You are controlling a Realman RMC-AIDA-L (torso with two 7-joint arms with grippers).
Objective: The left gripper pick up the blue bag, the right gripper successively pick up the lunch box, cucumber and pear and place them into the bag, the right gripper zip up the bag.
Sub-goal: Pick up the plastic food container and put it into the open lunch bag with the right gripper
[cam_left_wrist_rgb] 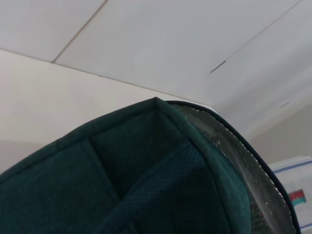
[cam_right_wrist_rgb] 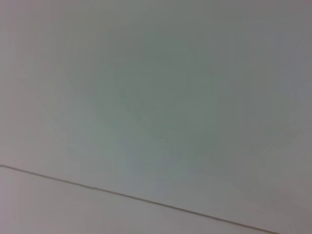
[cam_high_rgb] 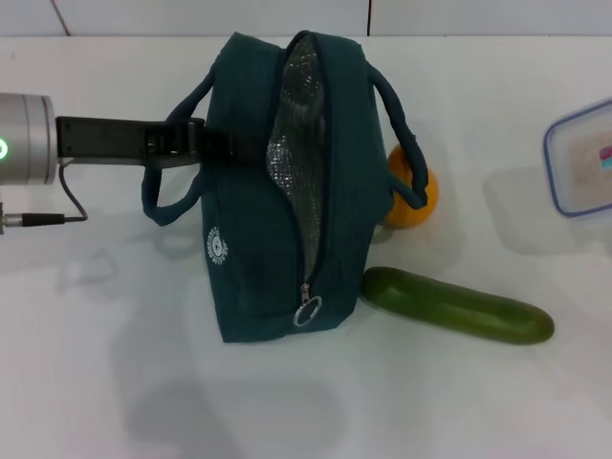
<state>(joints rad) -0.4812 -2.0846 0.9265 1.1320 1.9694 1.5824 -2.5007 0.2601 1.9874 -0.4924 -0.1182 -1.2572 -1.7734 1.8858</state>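
The blue bag (cam_high_rgb: 253, 239) hangs in the middle of the head view, its zipper open and the silver lining (cam_high_rgb: 301, 124) showing. A shadow lies on the table below it. My left gripper (cam_high_rgb: 239, 143) reaches in from the left and is shut on the bag's upper left side, by the left handle (cam_high_rgb: 163, 206). The left wrist view shows the bag (cam_left_wrist_rgb: 122, 180) very close. The cucumber (cam_high_rgb: 457, 306) lies on the table right of the bag. Behind the right handle the pear (cam_high_rgb: 416, 201) is partly hidden. The lunch box (cam_high_rgb: 583, 158) sits at the right edge. My right gripper is out of view.
The white table (cam_high_rgb: 115, 382) stretches around the bag, with a tiled wall (cam_high_rgb: 191, 14) at the back. The zipper's ring pull (cam_high_rgb: 307, 311) hangs at the bag's near end. The right wrist view shows only a plain pale surface with one seam line.
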